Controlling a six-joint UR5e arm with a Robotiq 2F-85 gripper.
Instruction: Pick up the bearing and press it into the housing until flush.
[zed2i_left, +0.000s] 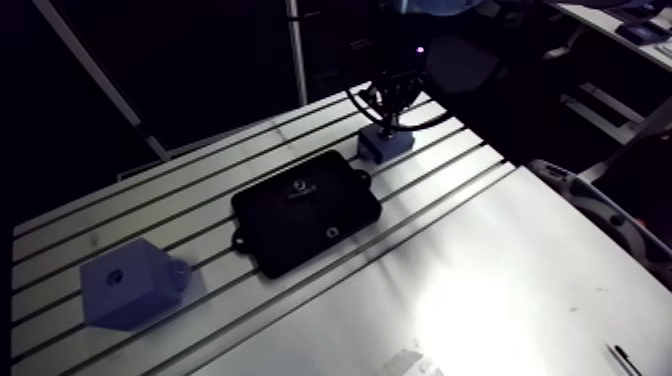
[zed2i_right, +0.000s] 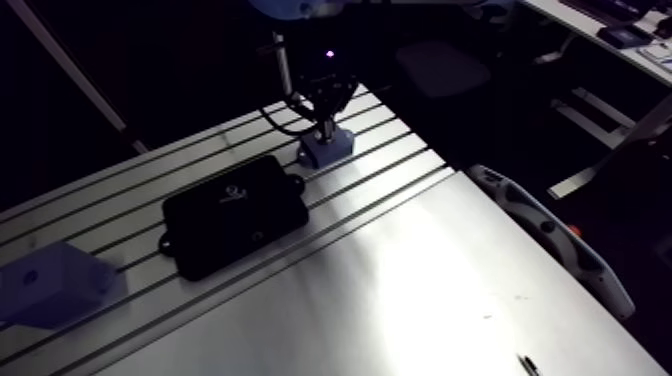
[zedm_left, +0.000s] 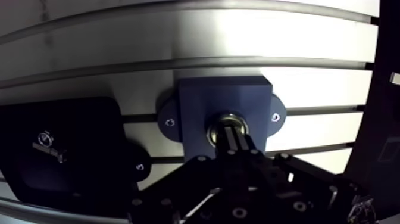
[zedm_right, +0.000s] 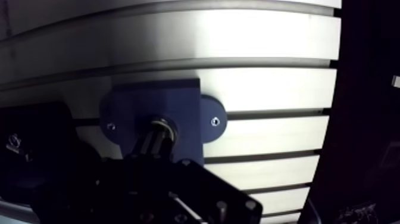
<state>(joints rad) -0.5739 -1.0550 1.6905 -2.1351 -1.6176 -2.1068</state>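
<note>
Finding 1, position. In the wrist view the bearing (zedm_left: 227, 126) lies directly under the gripper (zedm_left: 233, 137), not ahead of it or to either side. It sits in the round bore in the middle of the housing (zedm_left: 196, 104). I judge its axis to be upright and in line with the bore and with the fingers, so the coming move turns on a straight push downward and needs no sideways correction that I can detect.

Finding 2, jaws. The two fingers (zedm_left: 240, 145) stand closed together, side by side with only a thin seam between them. Their tips rest at the ring's middle. I see nothing clamped between them, so I read this as pressing and not holding.

Finding 3, appearance. The bearing shows as a bright metal ring with a dark centre, partly covered by the fingertips. Its rim looks roughly level with the blue face around it, but I cannot confirm flush from this angle.

Finding 4, surroundings. The housing is a blue block with a rounded ear and one screw on each side, set across the slots of the table (zed2i_left: 480, 270). A flat black case (zed2i_left: 306, 208) lies just beside it, and a second blue block (zed2i_left: 130, 285) stands well apart.
</note>
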